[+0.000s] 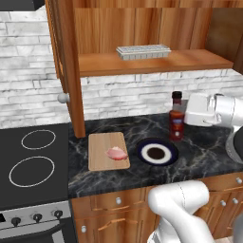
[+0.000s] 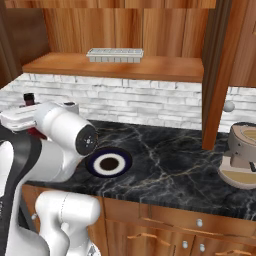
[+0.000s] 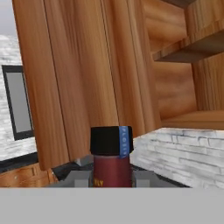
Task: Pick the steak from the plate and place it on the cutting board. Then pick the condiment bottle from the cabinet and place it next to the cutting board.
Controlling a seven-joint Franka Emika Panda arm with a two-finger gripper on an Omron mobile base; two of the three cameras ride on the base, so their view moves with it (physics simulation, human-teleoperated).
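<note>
- The gripper [image 3: 112, 178] is clamping the condiment bottle [image 1: 177, 116] between its fingers [image 3: 81, 179], the black cap rising just above them.
- The bottle is standing upright over the dark counter [image 1: 204, 147], just behind the plate [image 1: 157, 153] on its right — well clear of the counter's front edge.
- The steak [image 1: 116, 153] is lying on the cutting board [image 1: 102, 156], near its right edge; board and plate are sitting close, not touching.
- The cabinet [image 1: 142, 33] is hanging above, an ice tray [image 1: 143, 51] resting on its shelf.
</note>
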